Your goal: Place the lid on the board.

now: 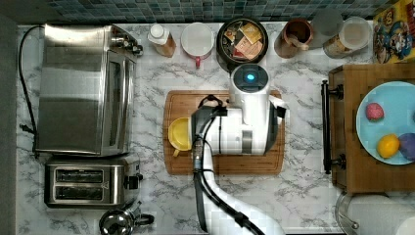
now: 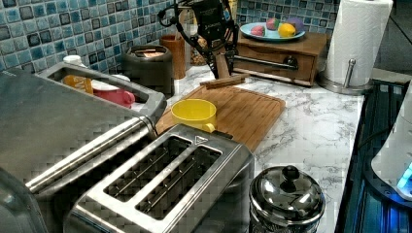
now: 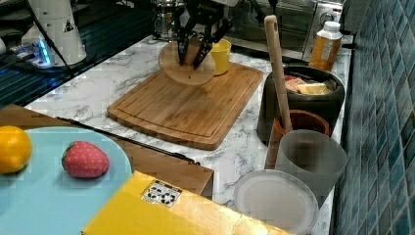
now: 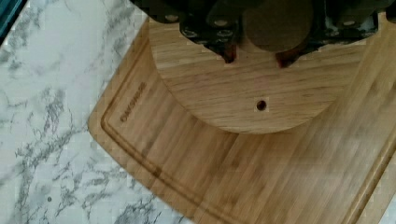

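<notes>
Right now the fingers (image 3: 195,49) pinch the knob of the round flat light wooden lid (image 3: 187,66), held tilted just above the large rectangular light-brown wooden board (image 3: 188,106) with an edge groove; whether the lid's low edge touches the board, cannot tell. Yellow plastic cup (image 3: 221,55) stands on the board just beyond the fingers in the right view. Board lies on the white marble tabletop (image 3: 105,85).

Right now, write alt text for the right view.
The gripper holds a round wooden lid tilted just above the board on a marble counter, a yellow cup behind it.
</notes>
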You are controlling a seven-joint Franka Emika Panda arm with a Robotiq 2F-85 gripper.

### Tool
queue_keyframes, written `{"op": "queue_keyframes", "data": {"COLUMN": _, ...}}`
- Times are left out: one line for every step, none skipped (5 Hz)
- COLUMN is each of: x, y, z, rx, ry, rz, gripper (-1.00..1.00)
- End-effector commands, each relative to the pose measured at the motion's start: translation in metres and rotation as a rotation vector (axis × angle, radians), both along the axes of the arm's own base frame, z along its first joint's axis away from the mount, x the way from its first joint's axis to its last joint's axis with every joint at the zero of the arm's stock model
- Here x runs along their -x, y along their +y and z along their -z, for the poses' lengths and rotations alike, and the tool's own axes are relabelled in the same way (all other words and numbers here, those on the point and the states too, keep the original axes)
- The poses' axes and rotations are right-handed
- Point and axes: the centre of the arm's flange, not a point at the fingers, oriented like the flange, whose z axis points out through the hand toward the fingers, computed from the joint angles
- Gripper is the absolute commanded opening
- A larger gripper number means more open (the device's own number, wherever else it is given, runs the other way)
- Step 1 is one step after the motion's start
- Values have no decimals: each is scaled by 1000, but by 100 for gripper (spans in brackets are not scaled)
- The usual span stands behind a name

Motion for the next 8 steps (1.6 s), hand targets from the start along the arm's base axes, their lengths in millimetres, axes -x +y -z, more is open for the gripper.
{"op": "queue_keyframes", "data": {"x": -5, "y": -32, "z": -67, "rx": 75, "ry": -266, "rz": 24, "gripper": -100}}
{"op": "queue_keyframes", "data": {"x": -4, "y": -26, "z": -52, "rx": 113, "ry": -286, "rz": 13, "gripper": -100}}
{"op": "queue_keyframes", "data": {"x": -8, "y": -21, "z": -35, "rx": 126, "ry": -272, "rz": -11, "gripper": -100}}
{"op": "queue_keyframes", "data": {"x": -13, "y": -19, "z": -21, "rx": 133, "ry": -247, "rz": -12, "gripper": -100}}
{"op": "queue_keyframes", "data": {"x": -18, "y": -24, "z": -10, "rx": 131, "ry": -203, "rz": 6, "gripper": -100}}
{"op": "queue_keyframes", "data": {"x": -20, "y": -30, "z": -4, "rx": 130, "ry": -184, "rz": 32, "gripper": -100}}
{"op": "queue_keyframes", "data": {"x": 1, "y": -45, "z": -27, "rx": 145, "ry": -154, "rz": 61, "gripper": -100}}
{"op": "queue_keyframes", "data": {"x": 8, "y": -51, "z": -34, "rx": 154, "ry": -159, "rz": 80, "gripper": -100}}
